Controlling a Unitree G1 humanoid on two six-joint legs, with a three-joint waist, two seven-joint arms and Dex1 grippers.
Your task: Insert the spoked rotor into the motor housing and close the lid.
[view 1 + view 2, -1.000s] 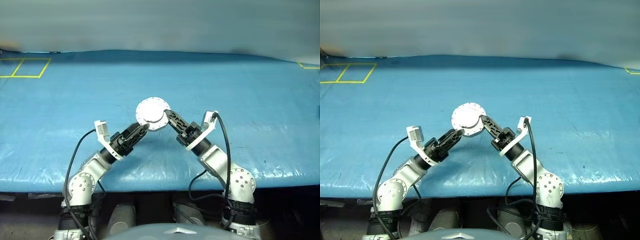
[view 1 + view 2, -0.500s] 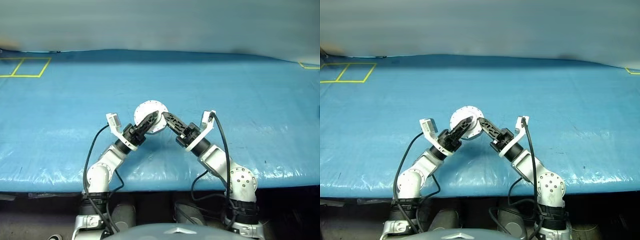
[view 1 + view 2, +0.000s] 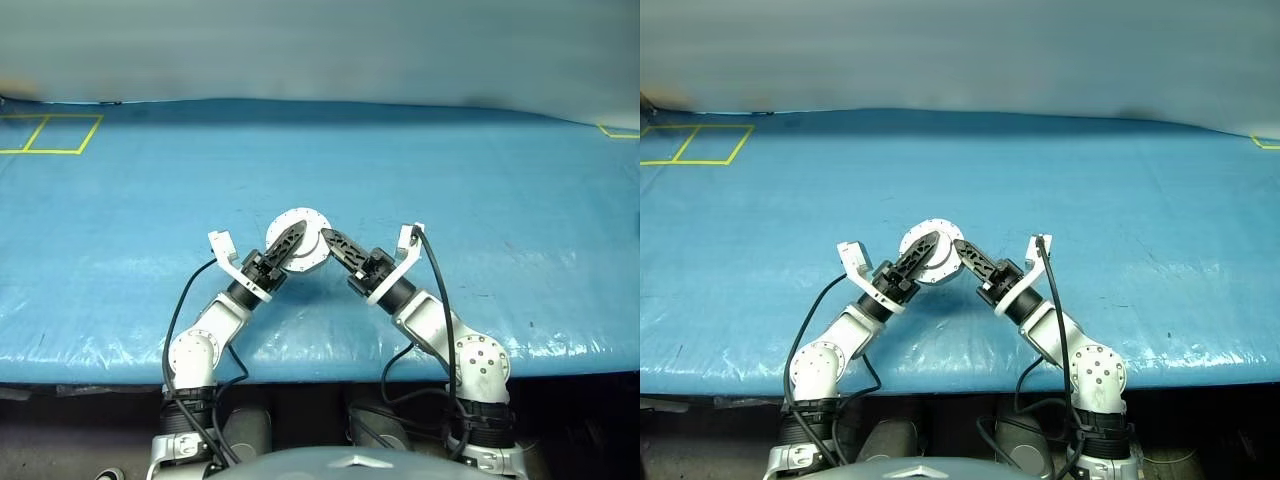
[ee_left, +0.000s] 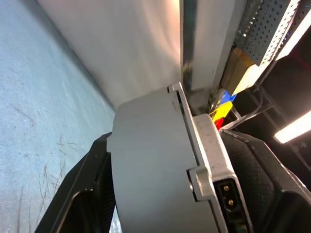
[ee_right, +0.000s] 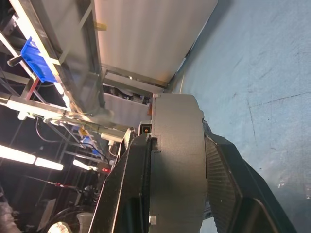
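Note:
The motor housing (image 3: 308,232), a round silver can with small holes round its rim, hangs face-up above the blue table (image 3: 450,180), just in front of me. My right gripper (image 3: 330,240) is shut on it from the right. My left gripper (image 3: 290,240) is closing on it from the left, one finger lying across its pale face. In the left wrist view the housing (image 4: 155,170) sits between the black fingers (image 4: 77,194). In the right wrist view its dark side (image 5: 177,160) is clamped between the fingers (image 5: 121,194). The spoked rotor and the lid are out of view.
Yellow tape squares (image 3: 50,135) mark the table's far left corner and a yellow tape corner (image 3: 620,130) the far right. The table's front edge (image 3: 320,355) runs just below my arms. A grey wall stands behind the table.
My left arm has swung in to the right and its fingers are closing on the housing, which they earlier only reached toward. The right gripper kept its grip and barely moved.

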